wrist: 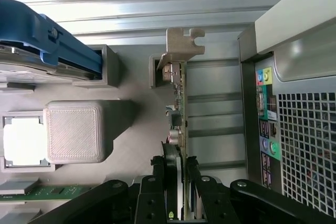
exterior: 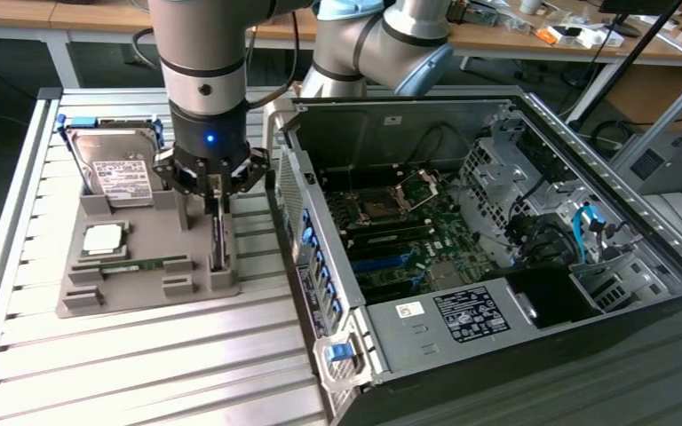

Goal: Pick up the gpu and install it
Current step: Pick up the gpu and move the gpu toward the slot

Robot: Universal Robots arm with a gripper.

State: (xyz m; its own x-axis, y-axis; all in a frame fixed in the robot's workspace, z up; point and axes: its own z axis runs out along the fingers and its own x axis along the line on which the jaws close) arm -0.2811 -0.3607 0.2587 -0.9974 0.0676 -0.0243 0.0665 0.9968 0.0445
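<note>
Now, my gripper (exterior: 213, 209): I am clamping the graphics card (wrist: 179, 103) on both faces.
Card's place: standing on edge in the grey tray (exterior: 134, 300), left of centre in the exterior view.

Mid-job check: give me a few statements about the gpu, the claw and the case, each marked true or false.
1. The gpu stands on edge in the gray tray. True.
2. The computer case is open, with its motherboard exposed. True.
3. The claw hangs over the motherboard. False: it is down at the gpu, over the tray.
4. The gpu is seated in the motherboard. False: it is in the tray, outside the case.
</note>
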